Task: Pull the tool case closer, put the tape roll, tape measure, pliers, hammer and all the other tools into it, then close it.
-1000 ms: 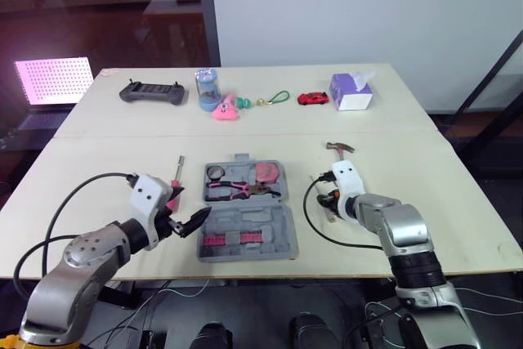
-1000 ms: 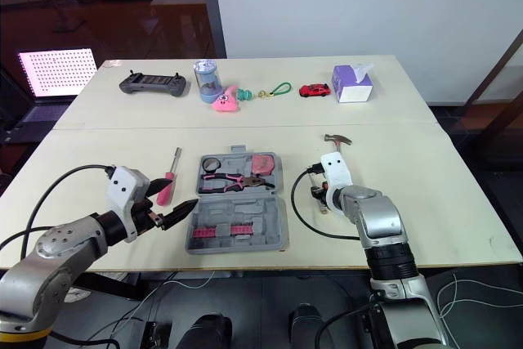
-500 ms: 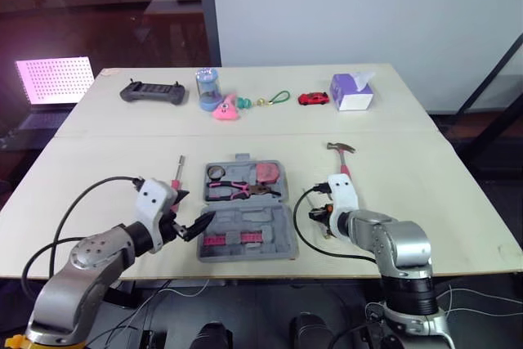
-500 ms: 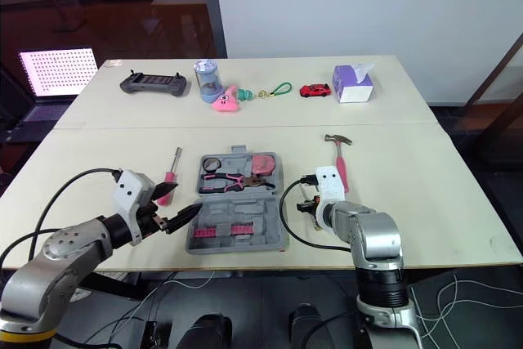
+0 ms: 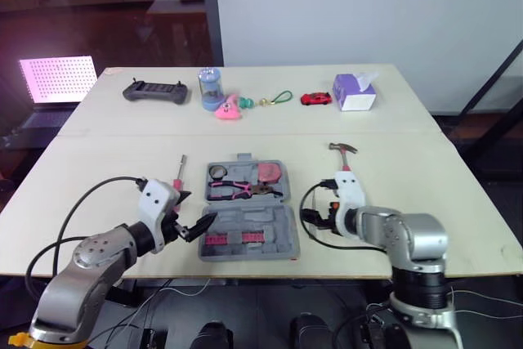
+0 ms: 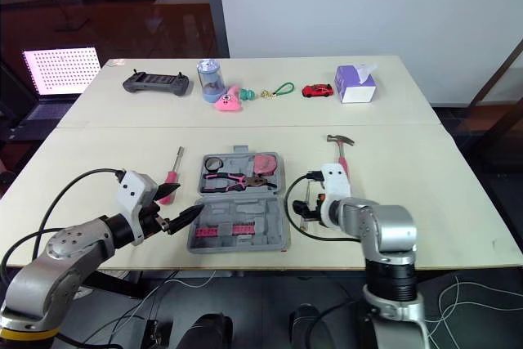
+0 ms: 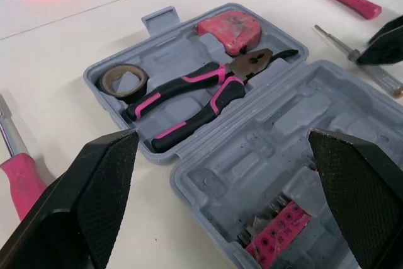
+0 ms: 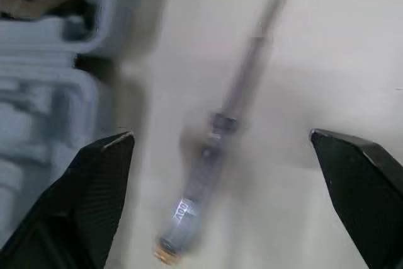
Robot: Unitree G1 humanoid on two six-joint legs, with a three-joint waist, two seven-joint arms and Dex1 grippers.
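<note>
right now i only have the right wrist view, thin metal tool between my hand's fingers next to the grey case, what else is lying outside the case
Observer: A hammer with a pink handle lies on the table just beyond the right hand, apart from the tool case.
Operator: anything on the other side of the case
Observer: A pink-handled screwdriver lies on the table to the case's left, close to the open left hand.
Operator: and whats packed already
Observer: The tape roll, pliers and tape measure sit in the case's far half.
</note>
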